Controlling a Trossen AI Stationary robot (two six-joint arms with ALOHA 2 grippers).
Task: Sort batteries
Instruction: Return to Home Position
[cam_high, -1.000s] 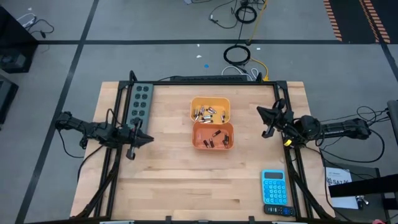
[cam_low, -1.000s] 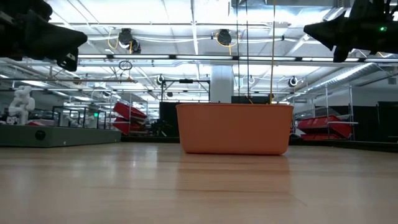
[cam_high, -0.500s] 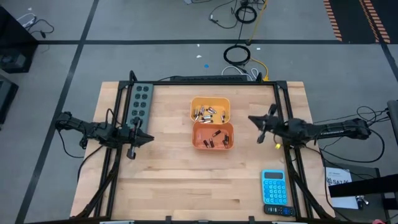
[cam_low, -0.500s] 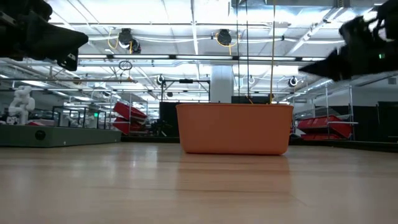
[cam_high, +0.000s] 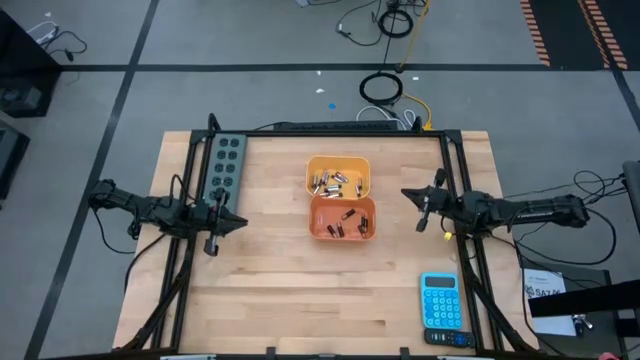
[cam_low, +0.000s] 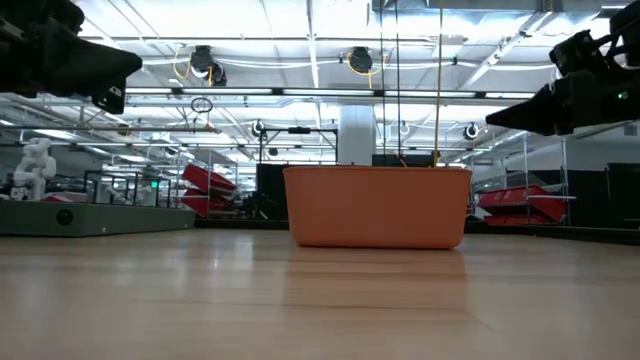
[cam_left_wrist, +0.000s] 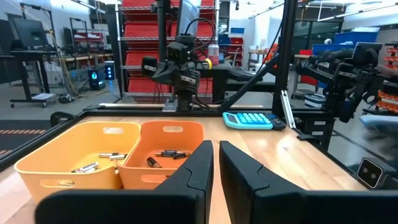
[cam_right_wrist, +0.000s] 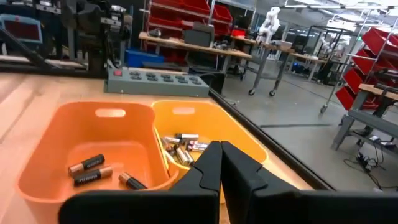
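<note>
Two bins stand side by side mid-table: a yellow-orange bin (cam_high: 338, 176) on the far side and an orange bin (cam_high: 343, 217) on the near side. Silvery batteries (cam_high: 335, 182) (cam_right_wrist: 181, 148) lie in the yellow-orange bin, dark batteries (cam_high: 352, 222) (cam_right_wrist: 87, 168) in the orange one. My left gripper (cam_high: 242, 223) (cam_left_wrist: 216, 163) hovers shut over the table's left part, pointing at the bins. My right gripper (cam_high: 405, 194) (cam_right_wrist: 220, 163) hovers shut just right of the bins, above the table (cam_low: 500, 118). Neither holds anything.
A blue calculator (cam_high: 441, 300) lies near the table's right near corner. A grey switch box (cam_high: 225, 165) sits along the left far edge. Bare wood lies in front of the bins and to both their sides. Shelving and workbenches fill the room beyond.
My right gripper has moved toward the table's left, closer to the bins, and come down lower over the table, its fingers levelling out toward the bins. The left arm and the bins have kept still.
</note>
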